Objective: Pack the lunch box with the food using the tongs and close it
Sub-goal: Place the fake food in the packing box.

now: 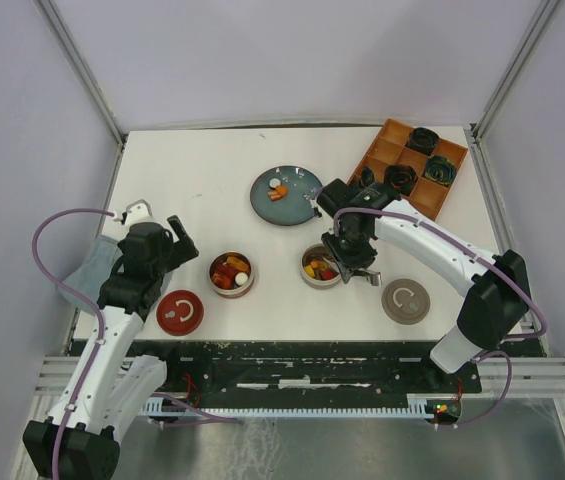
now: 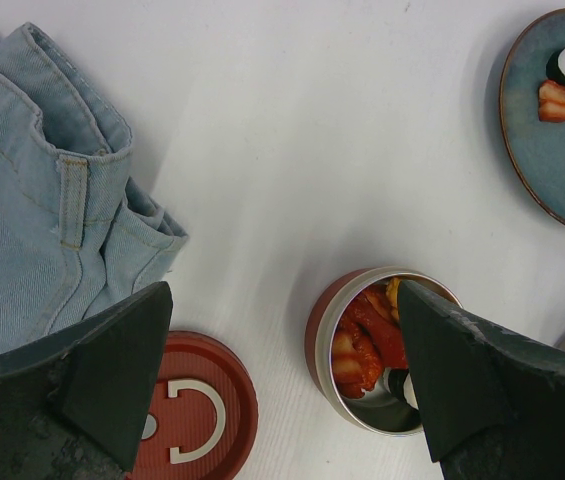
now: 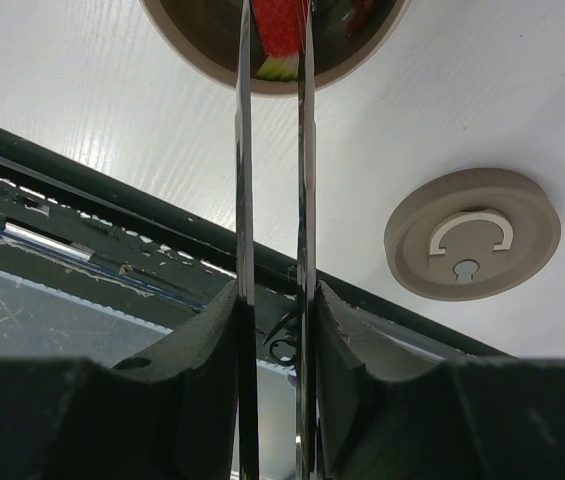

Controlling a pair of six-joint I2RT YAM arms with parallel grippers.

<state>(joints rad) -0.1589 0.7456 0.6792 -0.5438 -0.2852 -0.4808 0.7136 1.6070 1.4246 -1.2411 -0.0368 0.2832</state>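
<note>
My right gripper is shut on the silver tongs, pressing their two arms close together. The tong tips pinch a red food piece with a green edge over the open beige lunch box tin, which holds several food pieces. My right gripper hangs just right of that tin. The red lunch box tin also holds red and orange food. A few food pieces lie on the blue plate. My left gripper is open and empty, above the table between the red lid and the red tin.
The beige lid lies near the table's front edge, right of the beige tin. An orange divided tray with dark coiled rosettes stands at the back right. Folded denim cloth lies at the left edge under my left arm.
</note>
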